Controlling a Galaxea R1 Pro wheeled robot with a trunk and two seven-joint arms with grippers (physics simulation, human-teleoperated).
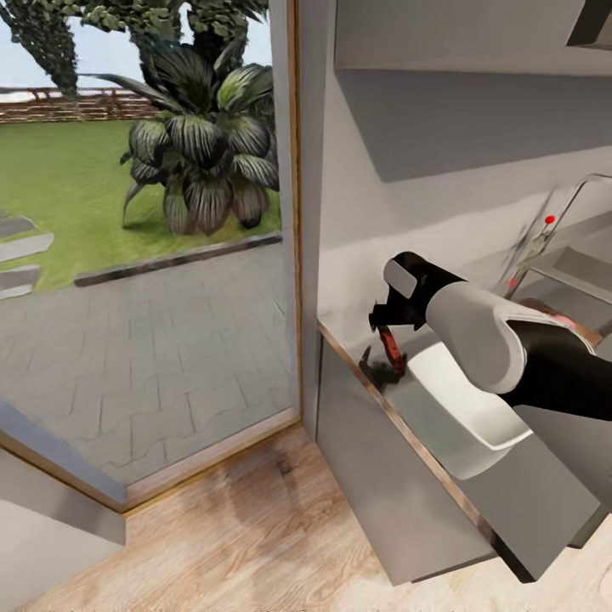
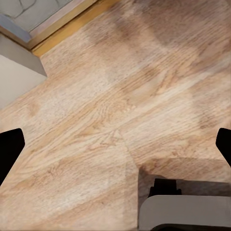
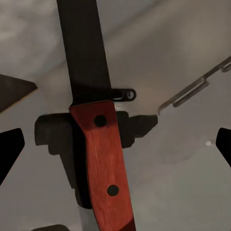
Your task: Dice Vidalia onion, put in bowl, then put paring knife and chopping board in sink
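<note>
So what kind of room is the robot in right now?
Probably a kitchen beside a garden window: grey reflective countertop, stainless-steel sink with chrome tap, and a shallow white squarish bowl.

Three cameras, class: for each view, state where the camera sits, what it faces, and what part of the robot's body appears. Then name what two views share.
Head view: on the robot's head, looking down over the countertop, bowl and glass door; right arm and right gripper show.
Left wrist view: near the left gripper, facing the wooden floor; dark fingertips at both edges.
Right wrist view: above the paring knife on the countertop; fingertips at both edges.
Shared: head and right wrist views both show the knife.
</note>
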